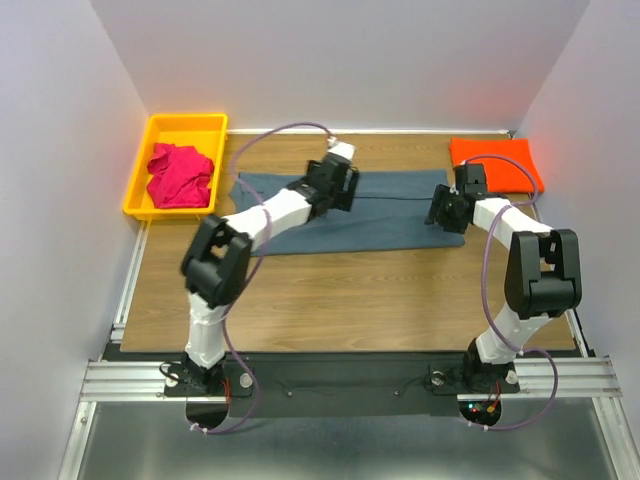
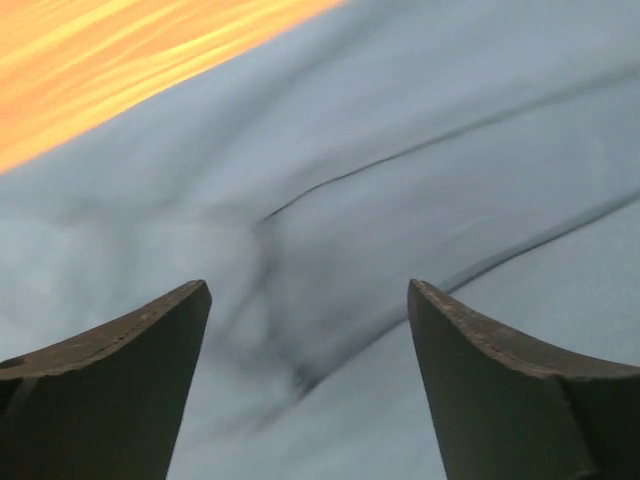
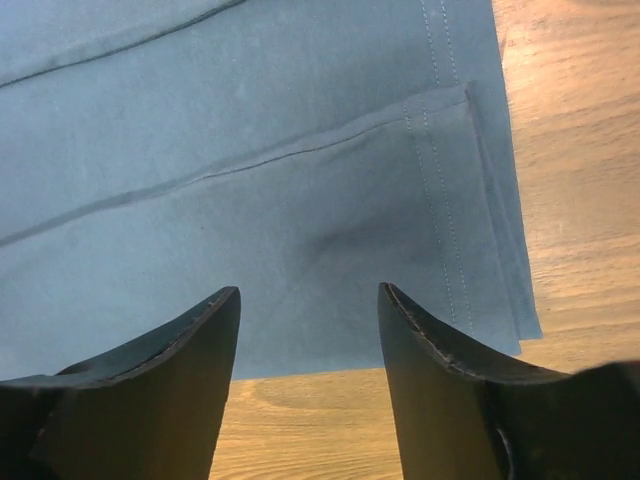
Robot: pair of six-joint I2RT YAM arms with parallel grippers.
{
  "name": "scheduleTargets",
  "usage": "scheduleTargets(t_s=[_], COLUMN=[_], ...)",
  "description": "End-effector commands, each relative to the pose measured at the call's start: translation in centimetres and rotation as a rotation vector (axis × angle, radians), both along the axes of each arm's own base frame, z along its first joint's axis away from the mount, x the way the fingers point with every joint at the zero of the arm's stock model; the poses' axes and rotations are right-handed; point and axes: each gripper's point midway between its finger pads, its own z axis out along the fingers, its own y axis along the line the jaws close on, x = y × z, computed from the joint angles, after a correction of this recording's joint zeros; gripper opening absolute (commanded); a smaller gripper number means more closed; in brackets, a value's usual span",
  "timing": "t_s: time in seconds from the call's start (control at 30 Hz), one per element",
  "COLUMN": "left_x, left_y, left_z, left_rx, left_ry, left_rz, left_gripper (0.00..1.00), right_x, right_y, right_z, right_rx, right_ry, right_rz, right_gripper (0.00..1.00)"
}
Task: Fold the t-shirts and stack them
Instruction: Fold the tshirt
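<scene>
The slate grey-blue trousers lie folded into a long band across the back of the table. My left gripper (image 1: 338,186) is open just above the trousers' middle; creased cloth (image 2: 330,250) shows between its fingers. My right gripper (image 1: 443,210) is open over the trousers' right end, its fingers above the hemmed edge (image 3: 330,230). The orange t-shirt (image 1: 495,164) lies folded flat at the back right. The magenta-pink t-shirt (image 1: 181,176) is crumpled in the yellow bin (image 1: 142,160).
The yellow bin stands at the back left corner. White walls close the table on three sides. Bare wood (image 1: 360,300) lies between the grey-blue trousers and the arm bases.
</scene>
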Motion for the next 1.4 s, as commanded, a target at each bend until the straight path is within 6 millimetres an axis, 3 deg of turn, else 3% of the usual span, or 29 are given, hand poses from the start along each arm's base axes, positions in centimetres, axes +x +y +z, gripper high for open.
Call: scheduleTargets(t_s=[0.0,0.03,0.07,0.13,0.23,0.37,0.53,0.63,0.7,0.73,0.83,0.87,0.93,1.0,1.17,1.33,1.37], left_x=[-1.6,-2.2,-3.9,-5.4,-7.0,-7.7,-7.1,-5.9,-4.4,-4.4,-0.8,0.0,1.5,4.1,8.7,11.0,11.7], left_y=[8.0,9.6,11.6,15.2,18.6,21.0,21.4,21.8,22.4,22.9,23.5,23.7,24.0,23.8,22.6,22.0,21.7], left_z=[5.2,4.4,1.7,-0.3,-2.9,-5.6,-9.1,-10.3,-10.0,-11.0,-9.8,-9.6,-9.9,-8.4,-8.6,-9.7,-9.1], left_rx=[-0.206,-0.203,-0.166,-0.14,-0.091,-0.09,-0.083,-0.082,-0.086,-0.058,-0.067,-0.066,-0.064,-0.09,-0.122,-0.12,-0.13], left_ry=[0.031,0.054,0.113,0.152,0.208,0.276,0.381,0.412,0.412,0.442,0.422,0.42,0.426,0.399,0.402,0.393,0.372], left_rz=[0.333,0.372,0.413,0.497,0.569,0.623,0.629,0.637,0.649,0.656,0.674,0.673,0.673,0.664,0.629,0.578,0.564], left_gripper=[0.86,0.85,0.84,0.82,0.8,0.79,0.78,0.78,0.78,0.78,0.76,0.75,0.74,0.72,0.71,0.7,0.68], right_x=[2.1,1.9,1.7,1.4,0.6,-1.0,-3.7,-6.0,-8.4,-9.3,-13.9,-14.2,-17.0,-19.5,-22.8,-26.9,-27.3], right_y=[-0.2,-0.2,-0.2,-0.2,-0.1,-0.8,-0.9,0.0,1.1,1.5,3.4,3.8,5.1,6.0,9.8,13.1,13.6], right_z=[1.8,1.6,1.1,0.5,-0.7,-2.4,-4.3,-5.2,-5.4,-5.5,-5.9,-5.8,-5.9,-6.1,-5.3,-5.6,-5.5], right_rx=[0.034,0.038,0.041,0.048,0.066,0.093,0.134,0.183,0.232,0.251,0.345,0.371,0.436,0.446,0.429,0.347,0.337], right_ry=[-0.073,-0.066,-0.053,-0.036,-0.001,0.053,0.122,0.18,0.248,0.268,0.362,0.373,0.427,0.468,0.528,0.612,0.618], right_rz=[-0.022,-0.023,-0.025,-0.03,-0.037,-0.079,-0.12,-0.119,-0.093,-0.082,-0.051,-0.046,-0.037,-0.025,0.055,0.159,0.177], right_gripper=[0.62,0.62,0.62,0.61,0.61,0.61,0.61,0.62,0.63,0.64,0.65,0.65,0.66,0.66,0.69,0.69,0.69])
